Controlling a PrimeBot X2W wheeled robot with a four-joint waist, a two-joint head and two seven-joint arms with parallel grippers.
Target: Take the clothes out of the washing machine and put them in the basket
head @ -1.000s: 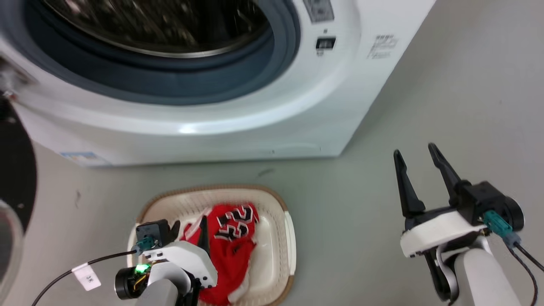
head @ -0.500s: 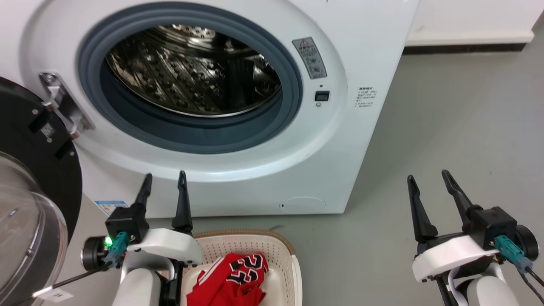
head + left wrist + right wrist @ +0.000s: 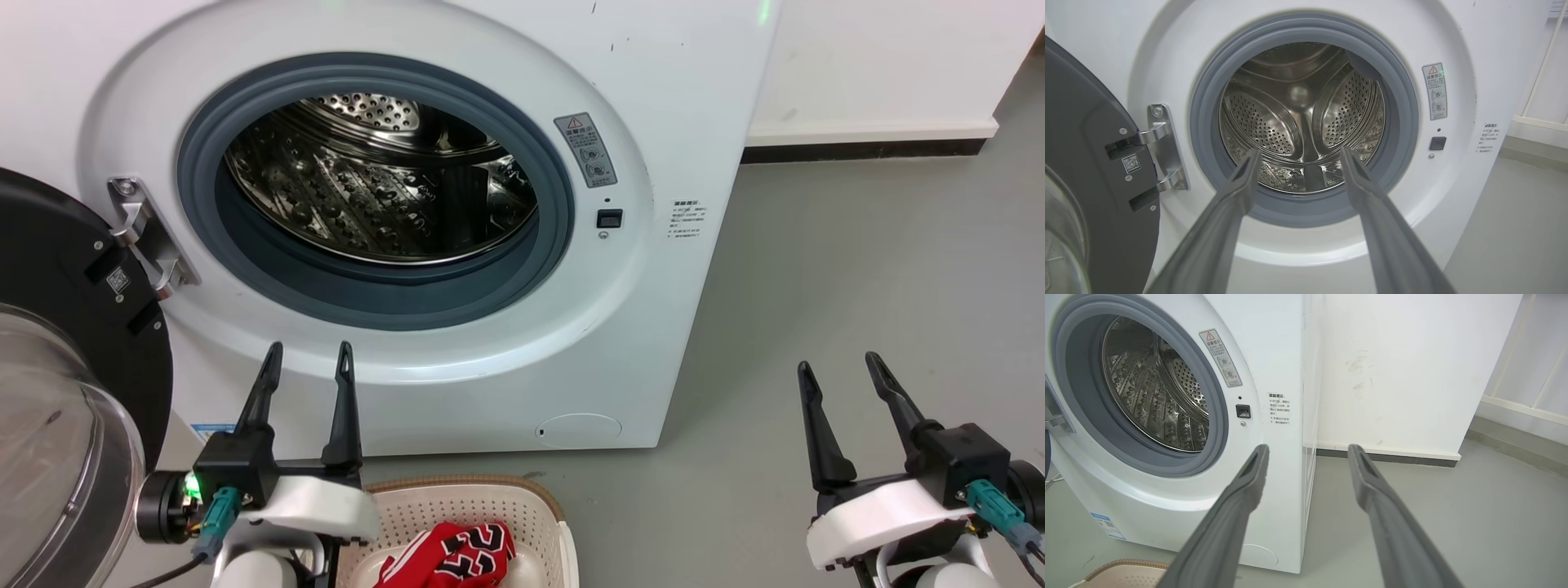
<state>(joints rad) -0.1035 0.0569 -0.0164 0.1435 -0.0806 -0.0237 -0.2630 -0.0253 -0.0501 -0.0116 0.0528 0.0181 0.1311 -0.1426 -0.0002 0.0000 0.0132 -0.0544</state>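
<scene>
At the far left, the black-rimmed glass door (image 3: 73, 384) is swung wide open. The left claw (image 3: 309, 351) is held open and empty, pointed at the grey-ringed porthole of the washing machine (image 3: 686, 98), through which the perforated steel drum (image 3: 367, 204) is seen. Below, the basket (image 3: 473, 508) is set on the floor (image 3: 857, 245) before the machine, with the red clothes (image 3: 457, 555) lying inside. At the right, the right claw (image 3: 839, 366) is likewise spread, with nothing gripped.
</scene>
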